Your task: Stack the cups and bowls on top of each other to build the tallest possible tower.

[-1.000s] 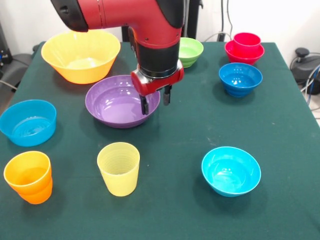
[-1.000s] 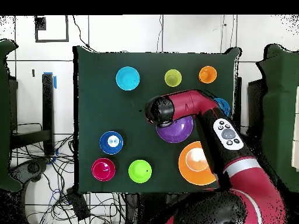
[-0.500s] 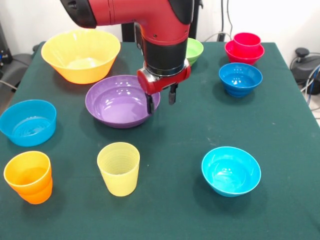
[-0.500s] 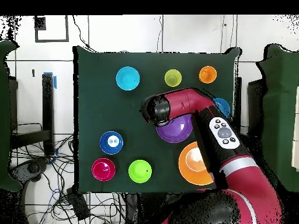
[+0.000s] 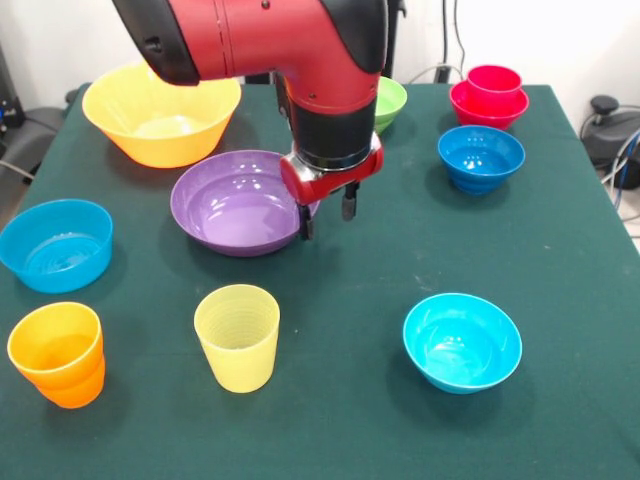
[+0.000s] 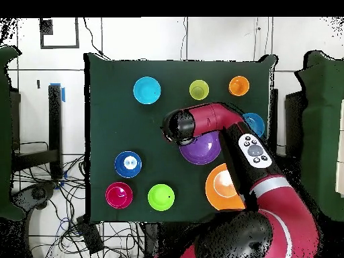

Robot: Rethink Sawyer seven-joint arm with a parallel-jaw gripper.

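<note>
My gripper hangs open and empty just outside the right rim of the wide purple bowl. The pale yellow ribbed cup stands in front of that bowl, and the orange cup is at the front left. At the back right, the red cup sits nested in the small red bowl as a short tower. A large yellow-orange bowl, a lime green bowl, a dark blue bowl, a cyan bowl and a light blue bowl stand apart. From overhead the arm's wrist hides the gripper.
The green table drops off at the left and right edges. In the overhead view the arm covers part of the purple bowl, the large bowl and the light blue bowl. Cables lie on the floor beside the table.
The gripper has shifted slightly to the right along the purple bowl's rim and a little toward the table front. It stays open. No cup or bowl has moved.
</note>
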